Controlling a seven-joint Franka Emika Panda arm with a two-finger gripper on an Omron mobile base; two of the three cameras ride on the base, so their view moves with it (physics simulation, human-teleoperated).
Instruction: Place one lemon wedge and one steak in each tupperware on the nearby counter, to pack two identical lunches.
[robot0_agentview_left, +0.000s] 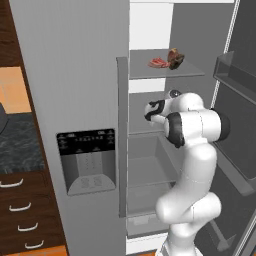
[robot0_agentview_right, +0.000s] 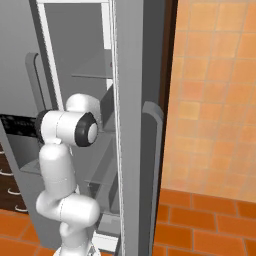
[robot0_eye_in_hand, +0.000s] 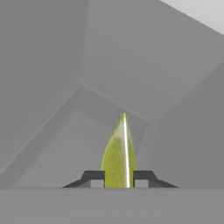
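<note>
The open grey fridge (robot0_agentview_left: 75, 75) takes up most of the left base view, its closed left door carrying one dark dispenser panel (robot0_agentview_left: 86, 160) in the lower centre of the frame, while its interior opens in the middle with several grey shelves stacked one under another. The right base view sees the same fridge from the other side and edge-on, and shows more of what the left one barely catches: an orange tiled wall (robot0_agentview_right: 215, 95) across the right half of the frame and orange floor tiles along the bottom. The white arm (robot0_agentview_left: 192, 165) rises at the lower right of the left base view and bends into the fridge at mid height; in the right base view it stands at the lower left. A slice of the black marbled table (robot0_agentview_left: 17, 145) shows at the left edge of the left base view, over dark brown drawers (robot0_agentview_left: 20, 215) with four curved silver handles. On the top shelf, in the upper centre of that view, lie two steaks: one pale red (robot0_agentview_left: 158, 63) and one darker brown (robot0_agentview_left: 176, 58), touching each other. The hand view gives the one thing the base views cannot: the tool (robot0_eye_in_hand: 118, 183) at the bottom centre of the frame, its two dark tips closed on one yellow-green lemon wedge (robot0_eye_in_hand: 117, 153), which stands upright between them with its point up, before grey fridge walls.
</note>
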